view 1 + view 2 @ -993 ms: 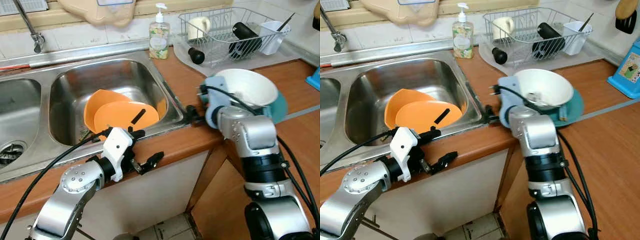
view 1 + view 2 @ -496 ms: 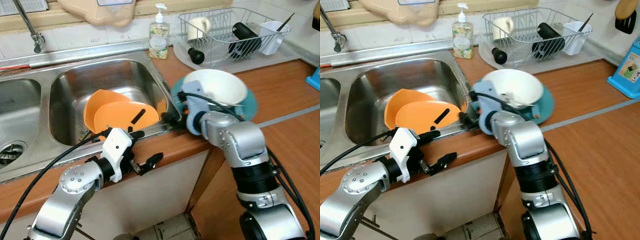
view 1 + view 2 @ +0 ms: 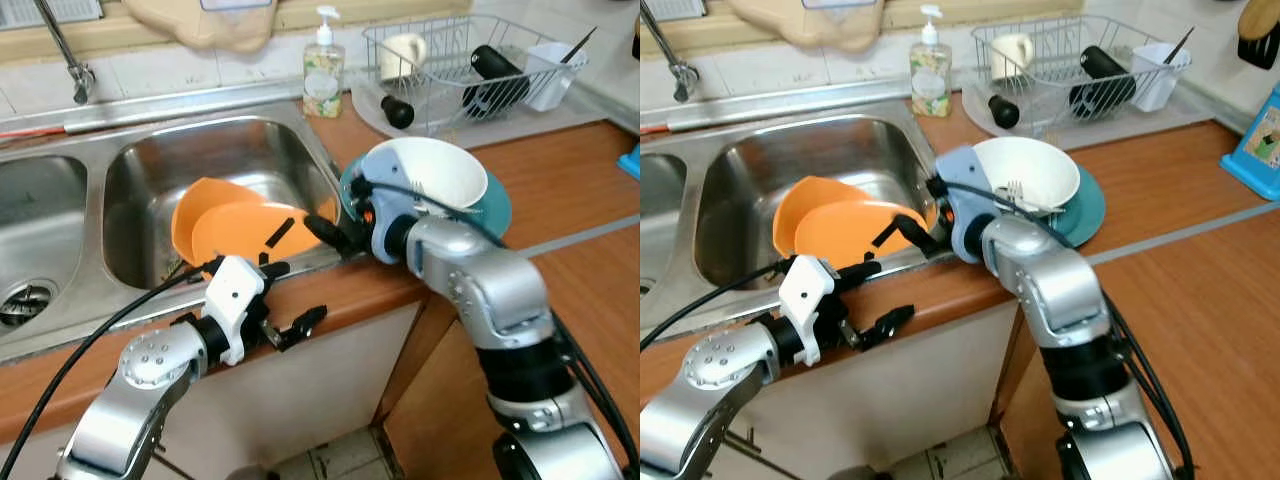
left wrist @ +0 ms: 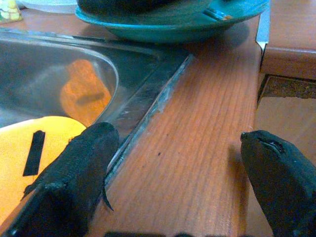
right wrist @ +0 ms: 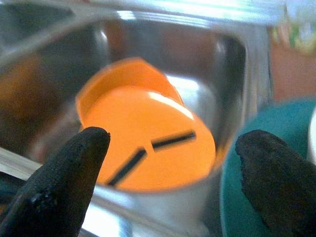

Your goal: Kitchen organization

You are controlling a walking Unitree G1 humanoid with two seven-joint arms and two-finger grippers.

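Orange plastic plates (image 3: 250, 230) are leaning in the sink (image 3: 140, 180), center-left of frame. I'm bringing my right tool (image 5: 173, 163) in, fingers apart, left tool (image 4: 182, 168) also spread over the tabletop (image 4: 197, 148). Probably light, stiff, slippery, so I'm eyeing the raised rim.

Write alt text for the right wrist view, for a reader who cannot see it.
Two open black fingertips frame an orange plate, marked with two black strips, leaning inside a steel sink basin. A second orange dish stands behind it, and the rim of a teal plate shows beside the basin.
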